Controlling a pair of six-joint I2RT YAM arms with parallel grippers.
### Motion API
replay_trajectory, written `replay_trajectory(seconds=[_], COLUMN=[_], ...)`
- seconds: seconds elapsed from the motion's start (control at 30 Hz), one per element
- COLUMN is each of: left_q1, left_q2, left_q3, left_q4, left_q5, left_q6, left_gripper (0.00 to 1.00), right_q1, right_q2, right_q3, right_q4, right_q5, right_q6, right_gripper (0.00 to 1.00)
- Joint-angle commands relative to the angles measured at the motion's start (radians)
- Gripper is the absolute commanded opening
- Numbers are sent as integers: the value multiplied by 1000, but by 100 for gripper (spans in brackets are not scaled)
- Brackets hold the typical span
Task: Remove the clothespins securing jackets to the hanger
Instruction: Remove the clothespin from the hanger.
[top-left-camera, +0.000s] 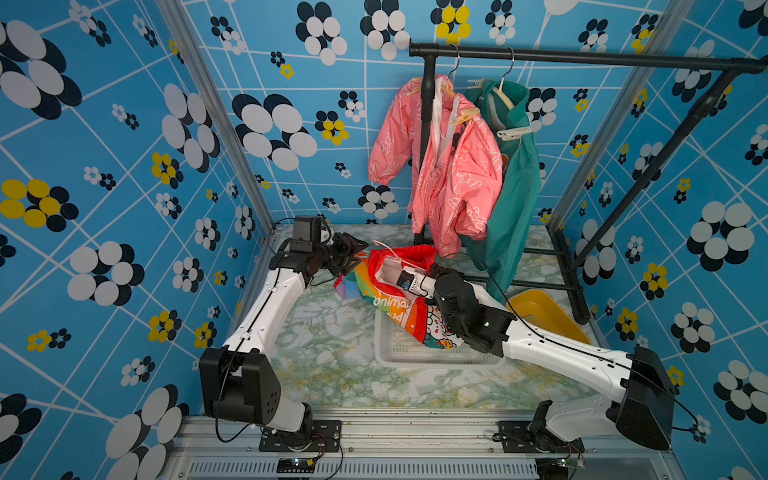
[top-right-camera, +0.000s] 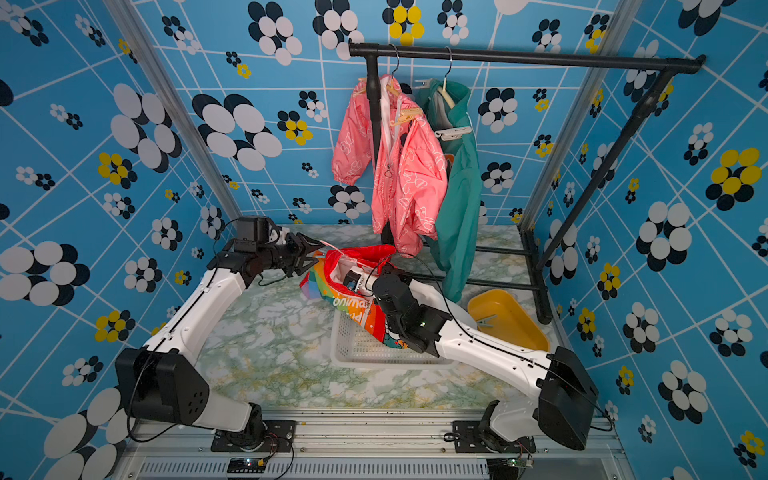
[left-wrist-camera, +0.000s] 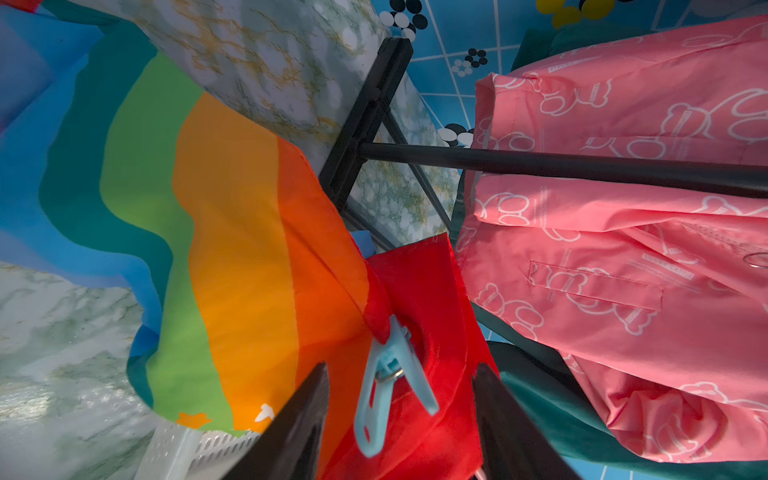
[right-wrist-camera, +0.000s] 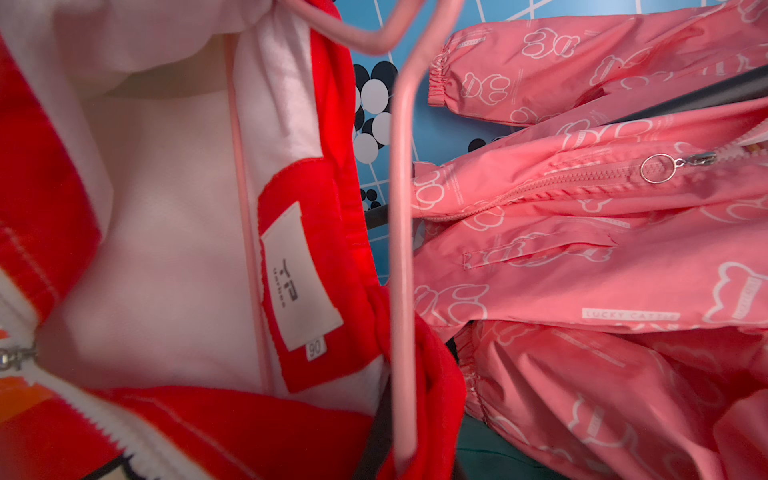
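white arm links (top-left-camera: 266, 307), blk joints (top-left-camera: 239, 386), blk wrists (top-left-camera: 453, 291)

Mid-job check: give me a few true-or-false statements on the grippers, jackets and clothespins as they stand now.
1. The left gripper is open, with a pale blue clothespin in line between its fingers. True.
2. The pink jacket lies in the white basket. False: the pink jacket hangs on the rack; the rainbow jacket is over the white basket.
3. A whitish clothespin is clipped on the teal jacket. True.
4. The yellow bin is empty. False: in a top view a loose clothespin lies in the yellow bin.
5. The right gripper is open and empty. False: the right gripper is shut, and the pink hanger runs down into it.
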Motion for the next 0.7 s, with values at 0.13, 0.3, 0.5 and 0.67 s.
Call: replay_trajectory(seconds=[0.13,0.3,0.5,0.67], left_q1=[3,6,14,21], left_q2=[11,13,34,54], left_q3=[-44,-34,-28,-20], left_q4=[85,74,68,83], left_q5=[43,34,27,23], left_q6=[-108,-97,-85,-86], left_gripper=[52,39,36,30], right_q1=[3,3,3,2], right_q2=[39,41,12,-1], right_q3=[3,-3,-14,-19], right_q4=[138,154,161,157], right_q5=[50,50,45,39], right_q6=[-49,-54,-47,-42], right_gripper=[0,0,0,0])
